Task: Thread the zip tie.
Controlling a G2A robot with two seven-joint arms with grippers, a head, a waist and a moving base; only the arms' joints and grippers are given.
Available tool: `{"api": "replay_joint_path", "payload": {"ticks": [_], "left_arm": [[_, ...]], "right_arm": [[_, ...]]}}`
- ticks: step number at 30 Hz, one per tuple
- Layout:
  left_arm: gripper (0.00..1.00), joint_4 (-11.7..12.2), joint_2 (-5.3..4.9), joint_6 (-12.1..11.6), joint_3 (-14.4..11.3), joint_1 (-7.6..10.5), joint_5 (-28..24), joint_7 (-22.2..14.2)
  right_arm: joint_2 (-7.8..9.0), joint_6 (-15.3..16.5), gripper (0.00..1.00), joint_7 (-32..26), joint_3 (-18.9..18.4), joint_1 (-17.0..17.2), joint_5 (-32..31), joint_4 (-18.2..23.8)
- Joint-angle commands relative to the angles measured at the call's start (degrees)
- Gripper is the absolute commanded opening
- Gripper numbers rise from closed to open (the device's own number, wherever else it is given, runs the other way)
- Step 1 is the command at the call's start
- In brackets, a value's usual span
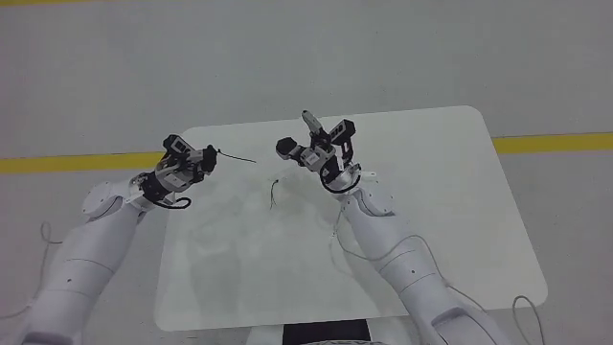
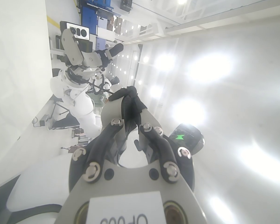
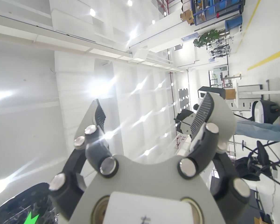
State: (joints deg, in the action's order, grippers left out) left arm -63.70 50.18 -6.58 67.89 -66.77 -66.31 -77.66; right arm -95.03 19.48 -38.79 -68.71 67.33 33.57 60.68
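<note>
My left gripper (image 1: 209, 158) hovers over the table's far left part, shut on one end of a thin black zip tie (image 1: 238, 158) that sticks out towards the other arm. In the left wrist view its black-covered fingertips (image 2: 130, 99) are pressed together. My right gripper (image 1: 326, 129) is raised above the table's far middle, a short way from the tie's free tip. It stands open, and its ribbed pads (image 3: 203, 113) are wide apart with nothing between them. My right gripper (image 3: 151, 115) points out into the room.
A second thin black zip tie (image 1: 273, 192) lies bent on the white table (image 1: 431, 249) between the two arms, nearer the robot. Yellow floor lines run behind the table and at both sides.
</note>
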Motion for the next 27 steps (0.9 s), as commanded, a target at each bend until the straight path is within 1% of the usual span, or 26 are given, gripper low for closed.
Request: {"api": "replay_joint_path", "payload": {"ticks": [1, 5, 8, 11, 13, 17, 20, 27], "left_arm": [[0.00, -1.2, -0.22, 0.8, 0.6, -0.43, 1.1, 0.3], [0.00, -3.7, -0.58, 4.1, 1.7, -1.35, 2.0, 2.2], [0.00, -6.3, -0.86, 6.6, 2.8, -2.35, 1.8, 3.2], [0.00, -8.7, -1.15, 7.8, 4.0, -3.48, 2.2, 4.3], [0.00, -10.4, -1.37, 8.1, 4.8, -4.29, 3.0, 4.7], [0.00, -13.5, -1.69, 8.4, 6.2, -6.10, 3.9, 5.5], [0.00, -15.2, -1.88, 8.8, 7.1, -7.25, 4.4, 6.0], [0.00, -15.2, -1.88, 8.8, 7.1, -7.25, 4.4, 6.0]], "right_arm": [[0.48, 0.0, 1.00, 1.3, -1.7, 0.9, -2.0, 2.4], [1.04, 0.0, 1.00, 2.7, -5.0, 3.2, -3.8, 7.1], [1.20, 0.0, 1.00, 3.6, -7.3, 4.7, -4.7, 10.3], [1.14, 0.0, 1.00, 4.2, -9.2, 5.9, -5.6, 12.7], [0.97, 0.0, 1.00, 4.5, -10.1, 6.5, -5.9, 13.7], [0.58, 0.0, 1.00, 4.6, -11.0, 7.0, -6.6, 14.3], [0.43, 0.0, 1.00, 4.5, -11.1, 7.1, -6.9, 14.4], [0.43, 0.0, 1.00, 4.5, -11.1, 7.1, -6.9, 14.4]]}}
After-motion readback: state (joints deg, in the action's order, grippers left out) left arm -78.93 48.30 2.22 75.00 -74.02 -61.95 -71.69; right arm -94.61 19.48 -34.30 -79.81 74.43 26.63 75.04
